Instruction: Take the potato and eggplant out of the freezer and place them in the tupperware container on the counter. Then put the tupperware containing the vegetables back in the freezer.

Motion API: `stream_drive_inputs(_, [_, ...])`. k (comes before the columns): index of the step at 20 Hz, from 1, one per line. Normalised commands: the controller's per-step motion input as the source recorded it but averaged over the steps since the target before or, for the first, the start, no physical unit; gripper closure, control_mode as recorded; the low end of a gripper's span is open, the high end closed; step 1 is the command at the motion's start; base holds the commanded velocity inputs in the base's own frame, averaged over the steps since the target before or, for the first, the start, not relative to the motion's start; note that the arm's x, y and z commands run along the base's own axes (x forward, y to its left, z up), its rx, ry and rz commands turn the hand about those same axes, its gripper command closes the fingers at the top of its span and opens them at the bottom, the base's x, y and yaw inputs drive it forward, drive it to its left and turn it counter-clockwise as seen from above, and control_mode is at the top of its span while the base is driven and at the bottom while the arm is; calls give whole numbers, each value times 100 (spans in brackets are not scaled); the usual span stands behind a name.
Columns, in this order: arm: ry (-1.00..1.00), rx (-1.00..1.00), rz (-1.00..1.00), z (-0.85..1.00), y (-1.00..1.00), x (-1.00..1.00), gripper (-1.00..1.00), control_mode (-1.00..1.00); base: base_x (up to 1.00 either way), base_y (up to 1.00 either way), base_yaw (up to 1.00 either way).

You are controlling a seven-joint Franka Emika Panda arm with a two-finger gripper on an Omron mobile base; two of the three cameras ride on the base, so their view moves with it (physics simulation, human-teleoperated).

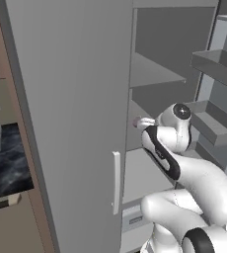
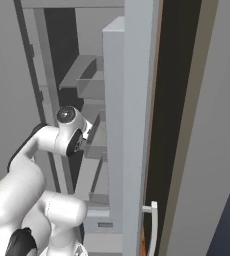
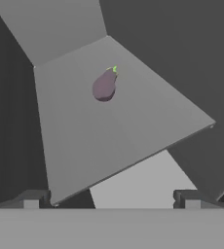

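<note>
Eggplant (image 3: 104, 85) seen lying on grey freezer (image 1: 76, 99) shelf (image 3: 114, 121), twd its back edge. Pincer (image 3: 111, 198) held wide open w/ nothing gripped, well short of eggplant.

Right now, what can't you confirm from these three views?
- Potato: not on the visible part of the shelf beside the eggplant in the hand view; the rest of the freezer interior is partly hidden in the left base view.
- Tupperware container: the counter is cut off by the left edge.
- Fingers: cropped to their tips at the bottom.
</note>
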Motion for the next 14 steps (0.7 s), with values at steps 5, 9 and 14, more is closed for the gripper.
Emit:
stream_drive_inputs(5, [0, 0, 0, -1, -1, 37, -100, -100, 0, 0, 0])
stream_drive_inputs(9, [0, 0, 0, -4, 0, 38, -100, -100, 0, 0, 0])
stream_drive_inputs(14, [0, 0, 0, -7, -2, 33, -100, -100, 0, 0, 0])
